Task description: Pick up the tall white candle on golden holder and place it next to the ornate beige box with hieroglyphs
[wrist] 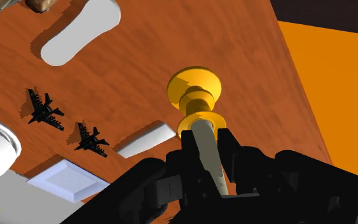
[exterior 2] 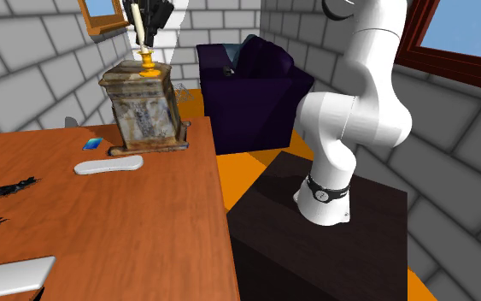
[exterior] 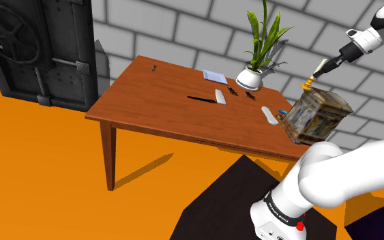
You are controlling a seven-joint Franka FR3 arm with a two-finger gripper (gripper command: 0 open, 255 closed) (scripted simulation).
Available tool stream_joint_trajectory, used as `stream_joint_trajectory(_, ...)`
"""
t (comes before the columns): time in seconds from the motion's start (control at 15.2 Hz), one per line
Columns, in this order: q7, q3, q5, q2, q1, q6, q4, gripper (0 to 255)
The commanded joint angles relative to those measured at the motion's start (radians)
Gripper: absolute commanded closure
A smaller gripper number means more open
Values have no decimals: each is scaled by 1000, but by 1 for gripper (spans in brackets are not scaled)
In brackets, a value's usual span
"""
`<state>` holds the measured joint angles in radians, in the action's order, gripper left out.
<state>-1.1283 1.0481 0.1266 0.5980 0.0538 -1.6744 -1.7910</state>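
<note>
The gripper (wrist: 204, 153) clasps the candle (wrist: 196, 109) by its slim stem near the box (exterior: 316, 116), a fitting hold since it looks light, stiff and brittle.

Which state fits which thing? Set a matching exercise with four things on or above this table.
Things
1. tall white candle on a golden holder
2. ornate beige box
3. green plant in a white pot
4. pair of small black toy planes

States
A. lying flat on the brown wooden table
B. clasped in the black hand, above the tabletop
C. standing at the table's right end in the shoulder view
D. standing at the table's far edge in the shoulder view

Pairs: 1-B, 2-C, 3-D, 4-A
</note>
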Motion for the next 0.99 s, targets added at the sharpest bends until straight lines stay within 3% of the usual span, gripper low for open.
stream_joint_trajectory(0.0, -3, 1, 7, 9, -9, -31, -39, 255)
stream_joint_trajectory(0.92, -29, 34, 45, 48, -45, -199, -239, 255)
